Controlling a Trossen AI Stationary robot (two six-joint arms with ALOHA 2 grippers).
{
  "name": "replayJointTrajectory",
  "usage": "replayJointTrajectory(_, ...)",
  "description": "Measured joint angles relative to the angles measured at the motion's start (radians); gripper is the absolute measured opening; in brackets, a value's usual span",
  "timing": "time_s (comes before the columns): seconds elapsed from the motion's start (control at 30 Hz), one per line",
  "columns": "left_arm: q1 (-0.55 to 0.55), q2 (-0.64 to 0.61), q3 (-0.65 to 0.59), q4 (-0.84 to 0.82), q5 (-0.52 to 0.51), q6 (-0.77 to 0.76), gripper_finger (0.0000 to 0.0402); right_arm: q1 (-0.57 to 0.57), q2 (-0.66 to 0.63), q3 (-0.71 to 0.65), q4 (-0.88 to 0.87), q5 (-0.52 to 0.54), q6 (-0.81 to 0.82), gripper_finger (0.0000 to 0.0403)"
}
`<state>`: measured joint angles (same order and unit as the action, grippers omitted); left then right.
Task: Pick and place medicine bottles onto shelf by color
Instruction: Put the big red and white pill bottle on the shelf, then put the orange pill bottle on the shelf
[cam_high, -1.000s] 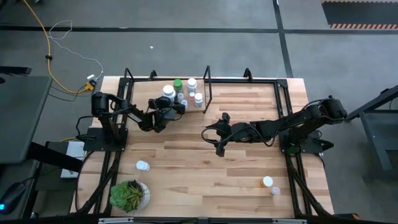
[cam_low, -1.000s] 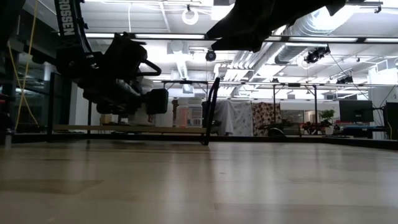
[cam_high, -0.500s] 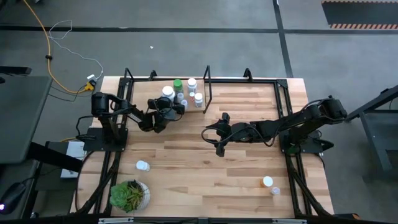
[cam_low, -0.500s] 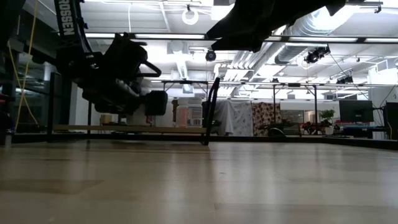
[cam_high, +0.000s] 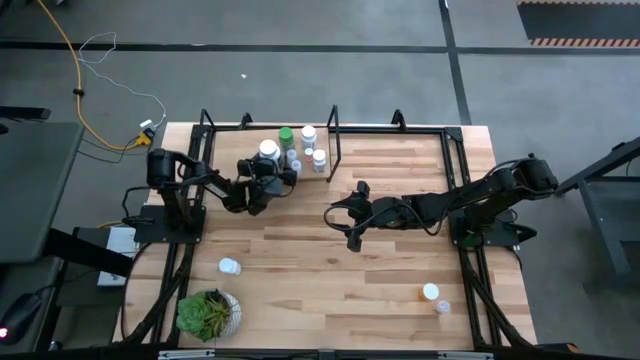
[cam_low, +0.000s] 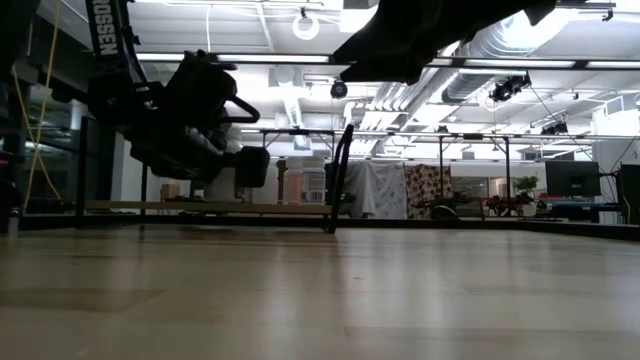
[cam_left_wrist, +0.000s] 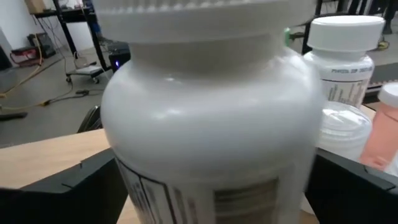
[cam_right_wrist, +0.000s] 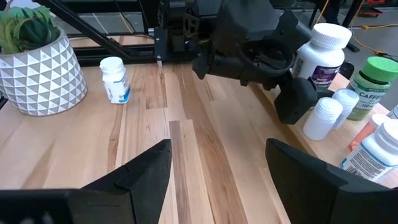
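Observation:
The shelf (cam_high: 228, 150) stands at the table's far left, and its plank (cam_low: 200, 207) shows in the low view. On it stand a large white medicine bottle (cam_high: 268, 150), a green one (cam_high: 287, 135) and several small white ones. My left gripper (cam_high: 264, 172) is open and level, one finger on each side of the large white bottle (cam_left_wrist: 211, 137), which stands upright on its base. My right gripper (cam_high: 350, 215) hangs open over the table's middle with nothing between its fingers (cam_right_wrist: 143, 174). My left gripper reaches level from the table's left, with its fingers (cam_left_wrist: 81, 186) close on either side of the large white bottle's body (cam_left_wrist: 143, 180). I cannot tell whether they touch it. The bottle stands upright on the shelf.
A white bottle (cam_high: 230, 266) stands near the potted plant (cam_high: 208, 312) at the near left. Two more bottles (cam_high: 432, 294) stand at the near right. Black posts (cam_high: 333, 140) frame the shelf. The table's middle is bare wood.
My left gripper has rolled a little about its own line and stays at the large white bottle on the shelf.

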<state>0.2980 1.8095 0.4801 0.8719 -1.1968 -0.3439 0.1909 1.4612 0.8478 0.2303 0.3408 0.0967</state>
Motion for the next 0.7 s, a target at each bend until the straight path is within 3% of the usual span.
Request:
replayJointTrajectory(0.33,-0.030,-0.093,0.000,0.002,-0.047,0.083,0.0400,0.000,0.000,0.000,-0.001,0.000,0.008,0.0252)
replayJointTrajectory(0.7,-0.032,-0.305,0.000,0.001,-0.045,0.253,0.0400,0.000,0.000,0.000,-0.001,0.000,0.008,0.0252)
